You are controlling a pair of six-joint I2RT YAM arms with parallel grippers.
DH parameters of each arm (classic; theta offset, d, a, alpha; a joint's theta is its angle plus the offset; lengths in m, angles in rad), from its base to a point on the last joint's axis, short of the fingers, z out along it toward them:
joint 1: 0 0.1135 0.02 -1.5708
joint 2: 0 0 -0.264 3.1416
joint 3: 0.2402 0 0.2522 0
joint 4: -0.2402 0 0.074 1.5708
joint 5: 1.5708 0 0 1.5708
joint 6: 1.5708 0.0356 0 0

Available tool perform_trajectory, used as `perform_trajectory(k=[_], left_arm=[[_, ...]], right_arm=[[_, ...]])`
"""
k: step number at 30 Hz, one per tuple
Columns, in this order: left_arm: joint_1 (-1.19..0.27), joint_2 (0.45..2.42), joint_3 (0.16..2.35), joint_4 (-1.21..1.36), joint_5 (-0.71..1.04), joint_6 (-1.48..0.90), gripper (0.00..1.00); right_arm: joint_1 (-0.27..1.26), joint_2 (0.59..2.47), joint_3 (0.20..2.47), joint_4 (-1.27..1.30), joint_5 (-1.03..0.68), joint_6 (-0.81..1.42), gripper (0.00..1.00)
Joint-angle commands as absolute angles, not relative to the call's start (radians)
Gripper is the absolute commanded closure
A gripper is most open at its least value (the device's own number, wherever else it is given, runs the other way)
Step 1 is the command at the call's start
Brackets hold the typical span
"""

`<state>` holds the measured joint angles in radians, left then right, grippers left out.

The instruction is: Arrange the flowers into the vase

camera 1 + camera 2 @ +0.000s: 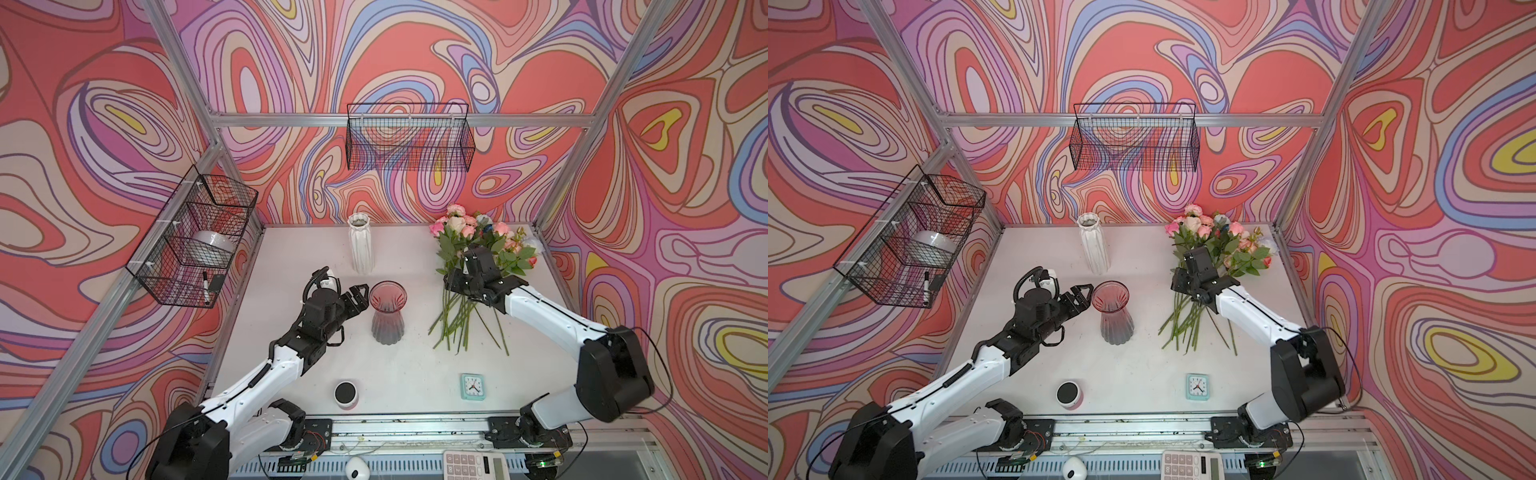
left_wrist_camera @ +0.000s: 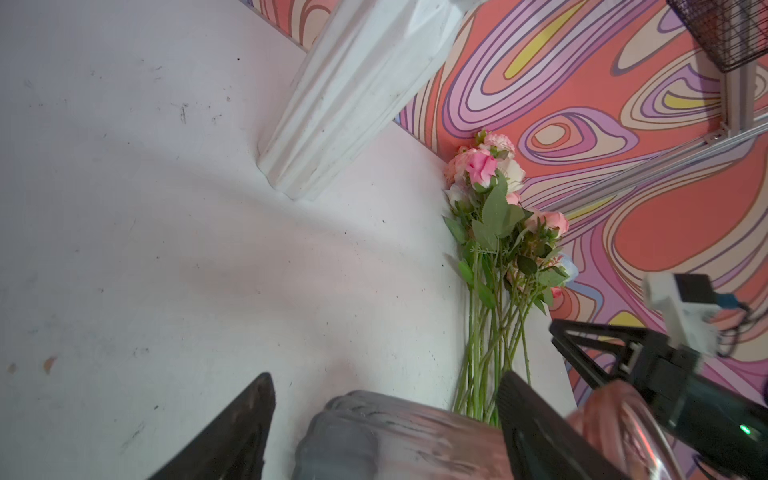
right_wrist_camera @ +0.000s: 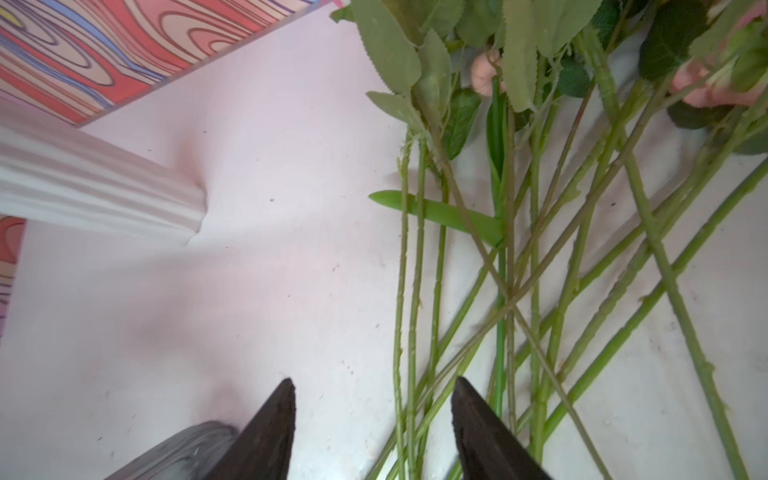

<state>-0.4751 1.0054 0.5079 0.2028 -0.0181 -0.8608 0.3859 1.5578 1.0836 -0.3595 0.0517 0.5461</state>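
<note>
The flowers (image 1: 459,232) lie bunched at the far right of the table (image 1: 407,365), stems pointing near, none yet in a vase. The right gripper (image 3: 372,386) hangs low over the stems, jaws apart with none between them yet, so picking up looks like the step in hand. The left gripper (image 1: 360,297), spread, flanks the glass vase (image 1: 387,316) at centre without clamping it. Next, the right jaws should pinch one stem and lift it free of the tangle.
</note>
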Motion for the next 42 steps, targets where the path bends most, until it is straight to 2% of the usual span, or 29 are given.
perform_trajectory(k=[1,10,19,24,30,34,42], left_arm=[[-0.481,0.922,0.423,0.086,-0.065,-0.936,0.17],[-0.482,0.729,0.329,-0.029,-0.035,-0.957,0.17],[-0.481,0.65,0.284,-0.048,-0.033,-0.966,0.18],[-0.482,0.651,0.285,-0.052,-0.028,-0.962,0.18],[-0.482,0.635,0.278,-0.058,-0.03,-0.964,0.18],[-0.481,0.641,0.275,-0.047,-0.034,-0.965,0.18],[-0.481,0.655,0.262,-0.034,-0.027,-0.98,0.18]], right_arm=[[0.372,1.649,1.168,-0.419,0.115,0.513,0.43],[0.341,1.884,1.354,-0.565,0.274,0.372,0.53],[0.211,1.741,1.129,-0.31,0.156,0.684,0.57],[0.193,1.732,1.117,-0.275,0.168,0.78,0.6],[0.19,1.639,1.061,-0.176,0.114,0.746,0.59],[0.191,1.725,1.192,-0.384,0.099,0.68,0.62],[0.19,1.591,0.982,-0.278,0.17,0.846,0.63]])
